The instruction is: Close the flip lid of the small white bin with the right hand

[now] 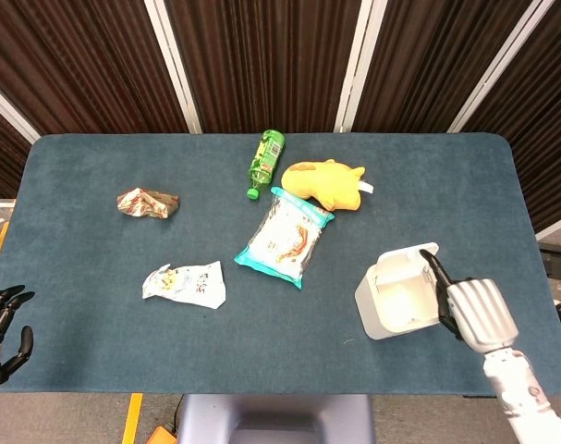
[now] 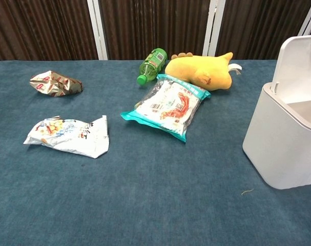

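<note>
Dark slatted panels with pale uprights back a blue tabletop (image 1: pixel 95 277) in the head view. At lower right stands the small white bin (image 1: pixel 396 301), its flip lid (image 1: pixel 411 252) tipped up and back, so the mouth lies exposed. The right hand (image 1: pixel 469 310) sits just beside the bin's right wall, fingers (image 1: pixel 437 273) stretched toward the lid's edge and grasping nothing; that placement looks chosen to get behind the lid and push it down. At the lower left edge the left hand (image 1: pixel 1 319) hangs off the tabletop, fingers loosely spread and holding nothing. A green bottle (image 1: pixel 265 163), a yellow plush toy (image 1: pixel 324 182), a teal snack bag (image 1: pixel 286 237), a white wrapper (image 1: pixel 185 282) and a crumpled foil wrapper (image 1: pixel 148 202) lie well apart from the bin, none blocking the reach.

From the chest view, the bin (image 2: pixel 283 138) fills the right edge with its lid (image 2: pixel 297 64) upright. Neither hand shows here, and the litter lies left of centre.
</note>
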Robot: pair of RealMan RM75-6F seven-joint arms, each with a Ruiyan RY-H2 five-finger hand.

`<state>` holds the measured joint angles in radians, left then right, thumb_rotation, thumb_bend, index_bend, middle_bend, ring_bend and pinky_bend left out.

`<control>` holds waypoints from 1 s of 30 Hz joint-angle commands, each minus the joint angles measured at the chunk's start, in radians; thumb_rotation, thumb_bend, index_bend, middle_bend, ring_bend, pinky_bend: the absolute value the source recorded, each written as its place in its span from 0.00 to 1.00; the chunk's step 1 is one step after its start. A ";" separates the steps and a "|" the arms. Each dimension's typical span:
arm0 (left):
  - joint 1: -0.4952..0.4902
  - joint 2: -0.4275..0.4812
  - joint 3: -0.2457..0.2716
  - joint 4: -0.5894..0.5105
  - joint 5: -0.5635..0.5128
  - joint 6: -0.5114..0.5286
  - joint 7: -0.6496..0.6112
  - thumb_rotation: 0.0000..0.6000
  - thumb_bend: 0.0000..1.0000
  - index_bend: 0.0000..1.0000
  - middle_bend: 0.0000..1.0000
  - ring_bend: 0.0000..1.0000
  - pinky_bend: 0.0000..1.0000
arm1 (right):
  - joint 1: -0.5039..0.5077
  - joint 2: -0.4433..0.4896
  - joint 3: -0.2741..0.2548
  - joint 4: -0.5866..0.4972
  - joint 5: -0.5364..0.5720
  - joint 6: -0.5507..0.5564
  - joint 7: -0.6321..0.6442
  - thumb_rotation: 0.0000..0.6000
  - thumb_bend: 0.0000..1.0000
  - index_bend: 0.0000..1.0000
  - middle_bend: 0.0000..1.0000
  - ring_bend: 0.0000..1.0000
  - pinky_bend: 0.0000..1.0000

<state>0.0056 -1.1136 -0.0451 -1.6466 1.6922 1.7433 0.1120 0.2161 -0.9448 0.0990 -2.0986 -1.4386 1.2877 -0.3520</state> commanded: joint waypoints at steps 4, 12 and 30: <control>0.002 0.001 0.001 -0.002 0.002 0.000 0.002 1.00 0.55 0.26 0.22 0.23 0.37 | 0.093 -0.045 0.064 -0.060 0.171 -0.074 -0.118 1.00 1.00 0.00 0.75 0.86 0.81; 0.003 0.003 -0.002 -0.001 -0.002 0.001 -0.004 1.00 0.55 0.26 0.22 0.23 0.37 | 0.134 -0.055 0.047 -0.077 0.254 -0.098 -0.199 1.00 1.00 0.00 0.75 0.86 0.81; 0.003 0.002 0.000 -0.002 0.006 0.002 -0.002 1.00 0.55 0.26 0.22 0.23 0.37 | 0.015 0.038 -0.162 -0.068 -0.065 -0.044 -0.129 1.00 1.00 0.16 0.75 0.86 0.81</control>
<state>0.0086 -1.1116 -0.0452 -1.6490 1.6982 1.7449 0.1100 0.2603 -0.9257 -0.0243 -2.1844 -1.4453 1.2302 -0.5130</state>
